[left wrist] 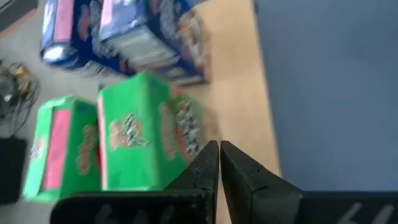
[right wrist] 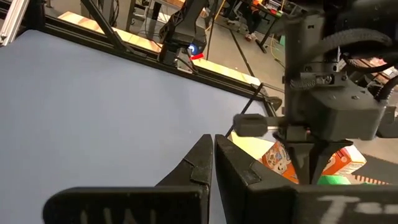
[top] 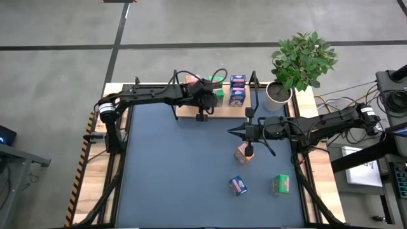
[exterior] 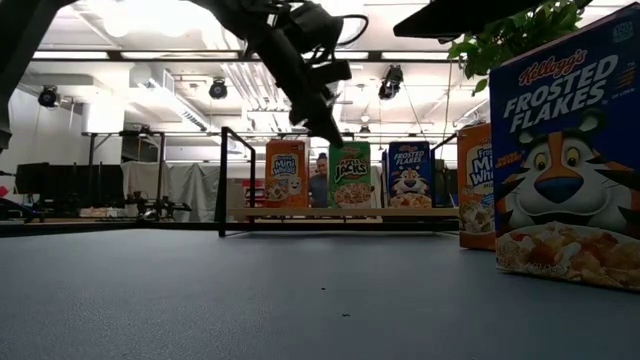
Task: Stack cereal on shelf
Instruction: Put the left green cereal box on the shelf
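Observation:
The shelf, a light-wood board with black posts, stands at the table's far middle. On it stand cereal boxes: two orange, two green and two blue. My left gripper is shut with nothing between its fingers. It slants down over the board, right beside the nearer green box; in the low view its tip is just above that box. My right gripper waits shut above the table's middle. An orange, a blue and a green box sit on the table. My left gripper has its shut fingertips close against the top corner of the nearer green box on the shelf, slanting down from the table's left side. I cannot tell whether they touch the box. The box stands upright on the board.
A potted plant stands at the far right corner, beside the shelf's right post. The near left half of the blue-grey table is bare. Cables and gear lie off the table's right edge.

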Available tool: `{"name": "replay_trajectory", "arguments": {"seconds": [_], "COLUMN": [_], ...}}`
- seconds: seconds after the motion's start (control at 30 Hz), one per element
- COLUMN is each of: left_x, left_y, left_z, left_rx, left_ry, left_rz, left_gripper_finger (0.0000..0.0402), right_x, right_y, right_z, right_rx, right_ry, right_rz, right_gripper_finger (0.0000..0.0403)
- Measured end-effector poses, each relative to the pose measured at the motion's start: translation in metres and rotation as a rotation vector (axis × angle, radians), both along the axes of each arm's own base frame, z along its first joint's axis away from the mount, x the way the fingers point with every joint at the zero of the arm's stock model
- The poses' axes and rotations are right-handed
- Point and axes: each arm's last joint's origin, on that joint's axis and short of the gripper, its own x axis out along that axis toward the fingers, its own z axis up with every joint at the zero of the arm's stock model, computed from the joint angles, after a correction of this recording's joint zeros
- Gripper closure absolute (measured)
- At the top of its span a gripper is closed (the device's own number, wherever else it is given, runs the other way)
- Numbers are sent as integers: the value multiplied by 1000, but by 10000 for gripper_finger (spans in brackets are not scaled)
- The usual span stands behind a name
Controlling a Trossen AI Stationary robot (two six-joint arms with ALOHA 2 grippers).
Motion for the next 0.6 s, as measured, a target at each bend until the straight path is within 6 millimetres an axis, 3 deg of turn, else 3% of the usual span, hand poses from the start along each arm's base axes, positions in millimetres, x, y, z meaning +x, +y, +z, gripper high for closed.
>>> {"name": "replay_trajectory", "arguments": {"seconds": [0.6], "left_x": [-3], "left_y": [14], "left_z": [1], "left_rx": [32], "left_ry": [-15], "left_rz": [49], "left_gripper_finger": [402], "right_x": [0], "right_y": [0], "right_z": [0], "right_rx": [0], "right_ry": [0], "right_rz": [0], "right_gripper_finger": [394]}}
